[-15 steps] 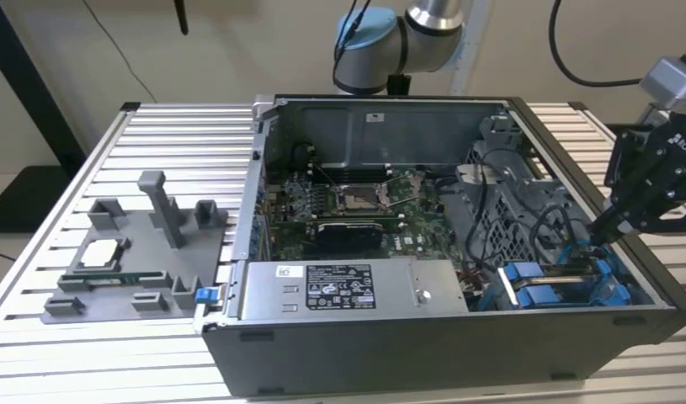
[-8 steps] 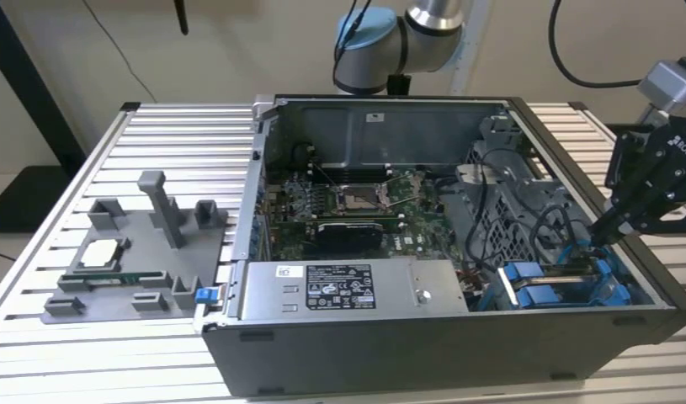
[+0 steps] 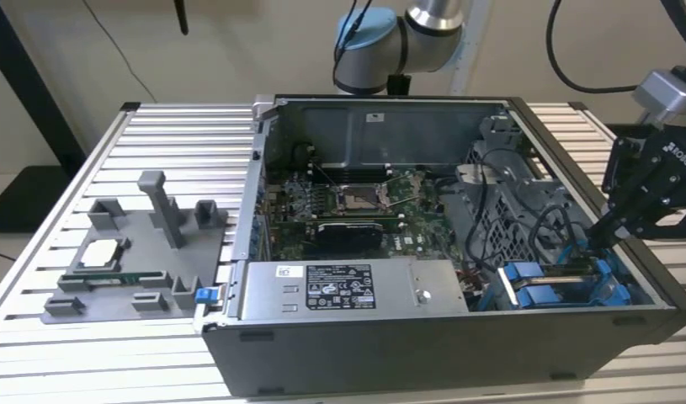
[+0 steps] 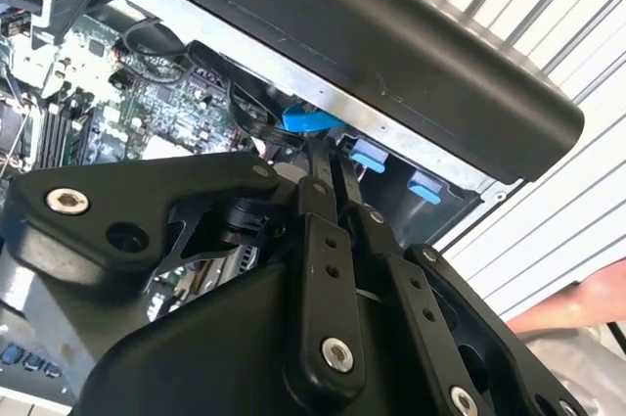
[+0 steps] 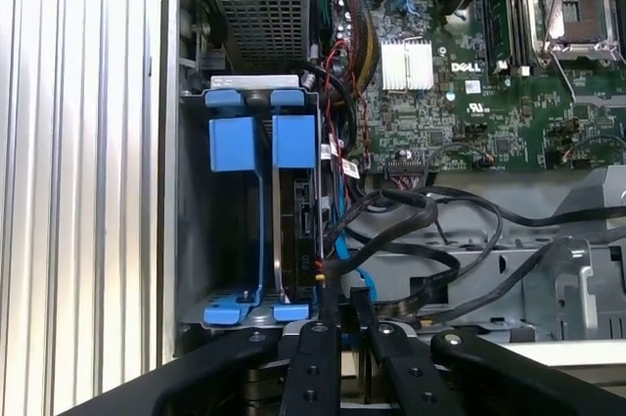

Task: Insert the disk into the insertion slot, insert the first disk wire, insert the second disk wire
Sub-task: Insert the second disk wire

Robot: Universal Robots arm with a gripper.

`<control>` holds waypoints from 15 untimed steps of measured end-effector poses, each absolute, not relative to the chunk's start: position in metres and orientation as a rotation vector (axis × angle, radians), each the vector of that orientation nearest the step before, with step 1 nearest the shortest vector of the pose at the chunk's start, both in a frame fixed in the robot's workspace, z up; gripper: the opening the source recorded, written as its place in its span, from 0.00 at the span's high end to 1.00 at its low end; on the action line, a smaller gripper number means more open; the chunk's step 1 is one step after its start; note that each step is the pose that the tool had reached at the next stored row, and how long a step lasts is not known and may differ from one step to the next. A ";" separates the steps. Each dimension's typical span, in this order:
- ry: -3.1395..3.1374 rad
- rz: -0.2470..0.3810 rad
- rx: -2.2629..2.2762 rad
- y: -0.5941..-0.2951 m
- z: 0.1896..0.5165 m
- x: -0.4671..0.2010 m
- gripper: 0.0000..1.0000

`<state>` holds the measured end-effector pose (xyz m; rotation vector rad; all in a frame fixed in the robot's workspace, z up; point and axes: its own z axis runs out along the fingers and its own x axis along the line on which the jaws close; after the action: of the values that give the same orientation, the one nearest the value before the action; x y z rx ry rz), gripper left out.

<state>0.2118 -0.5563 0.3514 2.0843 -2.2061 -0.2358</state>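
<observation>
A robotics lab or workshop: an opened computer case (image 3: 433,349) on a slatted metal bench (image 3: 174,135), robot arm (image 3: 430,38) above.

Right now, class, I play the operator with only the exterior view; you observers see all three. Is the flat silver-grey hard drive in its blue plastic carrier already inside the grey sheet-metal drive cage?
Observer: Yes. In the first wrist view the disk stands on edge in the insertion slot, dark connector edge exposed.
Operator: And the black gripper?
Observer: Its tip hangs beside that edge, close to a thin blue wire.
Operator: The neighbouring bay?
Observer: It looks empty, just a blue frame.
</observation>
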 end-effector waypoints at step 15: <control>-2.204 -0.240 2.082 -0.565 0.353 0.211 1.00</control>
<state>0.2106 -0.5647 0.3529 2.0820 -2.2041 -0.2403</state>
